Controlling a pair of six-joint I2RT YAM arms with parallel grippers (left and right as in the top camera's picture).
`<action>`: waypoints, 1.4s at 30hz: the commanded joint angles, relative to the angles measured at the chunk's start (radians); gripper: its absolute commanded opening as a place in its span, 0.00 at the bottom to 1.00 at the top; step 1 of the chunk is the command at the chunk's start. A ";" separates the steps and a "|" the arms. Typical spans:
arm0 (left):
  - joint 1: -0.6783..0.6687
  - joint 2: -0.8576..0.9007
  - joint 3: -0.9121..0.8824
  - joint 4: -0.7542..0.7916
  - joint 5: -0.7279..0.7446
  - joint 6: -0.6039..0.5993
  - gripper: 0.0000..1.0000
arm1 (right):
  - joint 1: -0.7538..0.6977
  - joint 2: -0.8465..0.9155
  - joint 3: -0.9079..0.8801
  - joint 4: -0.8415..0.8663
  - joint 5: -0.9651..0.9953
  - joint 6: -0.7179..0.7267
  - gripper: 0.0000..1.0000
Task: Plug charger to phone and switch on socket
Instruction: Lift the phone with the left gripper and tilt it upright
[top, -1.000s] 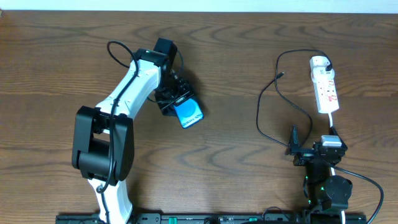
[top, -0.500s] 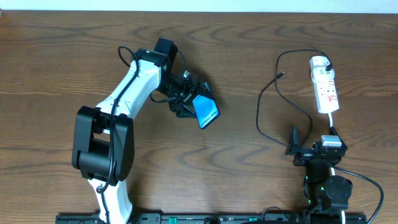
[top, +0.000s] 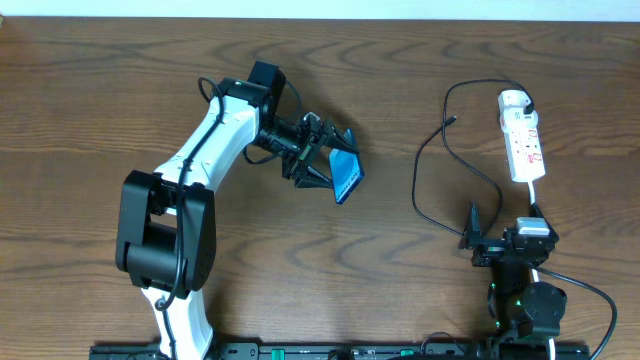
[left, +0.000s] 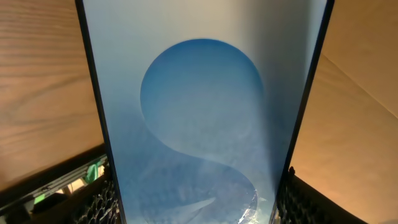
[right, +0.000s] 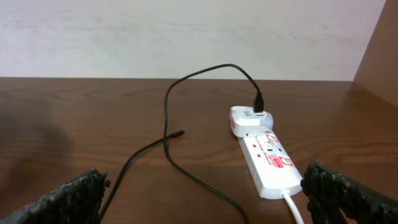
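My left gripper is shut on the phone, a slim blue-screened smartphone with black edges, and holds it tilted above the table's middle. In the left wrist view the phone fills the frame between the jaws. The socket, a white power strip with red marks, lies at the far right; it also shows in the right wrist view. The charger, a thin black cable, is plugged into a white adapter on the strip's far end; its free tip lies on the table. My right gripper is open and empty, near the strip's cord end.
The strip's thick white cord runs toward my right arm's base. A pale wall borders the table's far edge. The black rail runs along the front edge.
My left gripper has carried the phone to the right and turned it, moving from left of centre toward the middle. The right arm has not moved.
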 joint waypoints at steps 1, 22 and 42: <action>-0.002 -0.022 0.022 -0.003 0.077 0.021 0.65 | -0.005 -0.008 -0.002 -0.004 0.005 0.006 0.99; -0.002 -0.022 0.022 -0.003 0.148 0.026 0.65 | -0.005 -0.008 -0.002 -0.004 0.005 0.006 0.99; -0.002 -0.022 0.022 0.001 0.147 0.035 0.65 | -0.005 -0.008 -0.002 0.008 -0.127 0.258 0.99</action>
